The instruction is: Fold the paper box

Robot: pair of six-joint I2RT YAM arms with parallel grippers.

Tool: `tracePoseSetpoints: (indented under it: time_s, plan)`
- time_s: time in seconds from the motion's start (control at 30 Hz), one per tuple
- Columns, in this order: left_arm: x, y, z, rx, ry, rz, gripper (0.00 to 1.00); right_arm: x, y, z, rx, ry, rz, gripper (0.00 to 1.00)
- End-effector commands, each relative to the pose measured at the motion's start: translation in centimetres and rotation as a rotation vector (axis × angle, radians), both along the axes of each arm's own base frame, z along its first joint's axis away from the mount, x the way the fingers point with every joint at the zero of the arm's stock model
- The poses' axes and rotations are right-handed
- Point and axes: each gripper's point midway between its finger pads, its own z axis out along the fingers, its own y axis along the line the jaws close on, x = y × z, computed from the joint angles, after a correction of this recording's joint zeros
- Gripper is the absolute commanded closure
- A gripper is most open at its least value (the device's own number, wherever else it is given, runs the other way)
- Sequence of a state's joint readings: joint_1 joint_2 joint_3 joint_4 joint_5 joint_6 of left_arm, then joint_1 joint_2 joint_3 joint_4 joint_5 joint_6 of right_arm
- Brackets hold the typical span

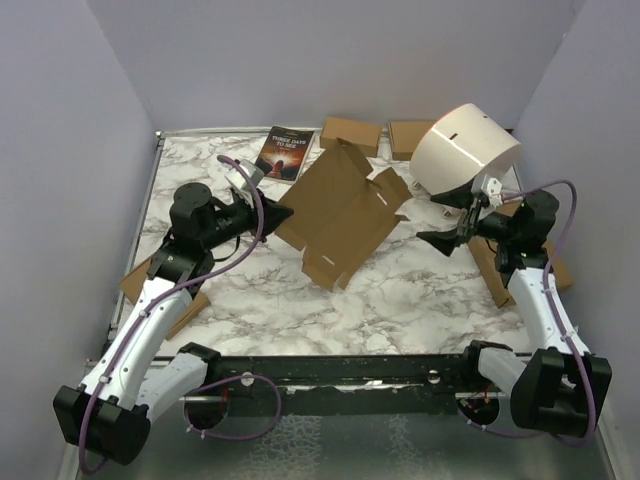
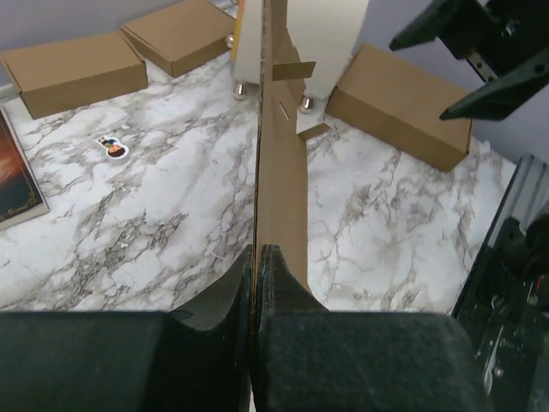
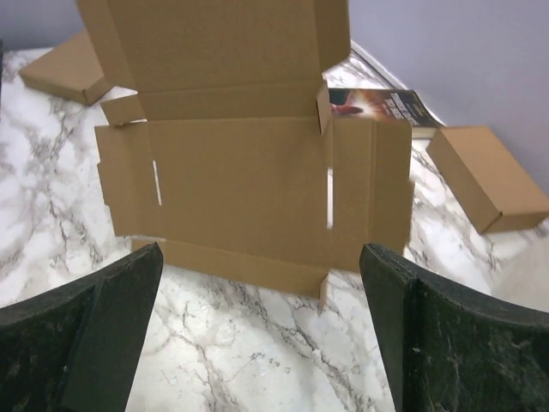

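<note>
The paper box (image 1: 345,210) is an unfolded brown cardboard sheet with flaps and slots, held raised and tilted over the middle of the marble table (image 1: 400,290). My left gripper (image 1: 280,215) is shut on its left edge. In the left wrist view the sheet (image 2: 281,172) runs edge-on away from the closed fingertips (image 2: 257,254). My right gripper (image 1: 440,238) stands open just right of the sheet, not touching it. In the right wrist view the paper box (image 3: 249,172) faces me flat-on beyond the wide-apart fingers (image 3: 137,283), with nothing between them.
Two small closed brown boxes (image 1: 350,133) (image 1: 408,135) and a dark book (image 1: 285,152) lie at the back. A white domed object (image 1: 465,148) stands at the back right. Closed brown boxes lie under the right arm (image 1: 495,272) and beside the left arm (image 1: 135,285).
</note>
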State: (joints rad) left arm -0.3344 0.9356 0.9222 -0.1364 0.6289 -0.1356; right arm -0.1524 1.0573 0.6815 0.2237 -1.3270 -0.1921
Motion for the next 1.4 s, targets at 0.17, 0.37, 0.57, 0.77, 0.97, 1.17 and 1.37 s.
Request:
tracePoseSetpoints:
  time_s: [0.17, 0.37, 0.57, 0.77, 0.97, 1.17, 1.37]
  plan:
    - [1.5, 0.6, 4.6, -0.345, 0.036, 0.157, 1.0, 0.1, -1.5, -2.9, 0.197, 0.33, -0.152, 0.0]
    - [-0.7, 1.3, 7.8, -0.497, -0.037, 0.142, 1.0, 0.7, -1.2, -5.0, 0.301, 0.564, -0.135, 0.0]
    - [-1.9, 1.8, 9.4, -0.619, -0.069, 0.126, 1.0, 0.2, -0.2, -3.5, 0.331, 0.587, -0.098, 0.0]
    - [-3.0, 1.7, 10.3, -0.702, -0.068, 0.072, 1.0, -1.0, 0.7, -0.2, 0.353, 0.554, -0.018, 0.0]
    - [-3.6, 1.3, 11.2, -0.735, -0.066, 0.02, 1.0, -1.8, 2.1, 2.0, 0.347, 0.515, 0.051, 0.0]
    - [-4.2, 1.1, 11.4, -0.784, -0.056, -0.031, 1.0, -1.2, 2.6, 3.4, 0.402, 0.547, 0.074, 0.0]
    - [-4.5, 0.9, 11.8, -0.813, -0.055, -0.067, 1.0, -1.7, 2.8, 6.4, 0.444, 0.537, 0.137, 0.03]
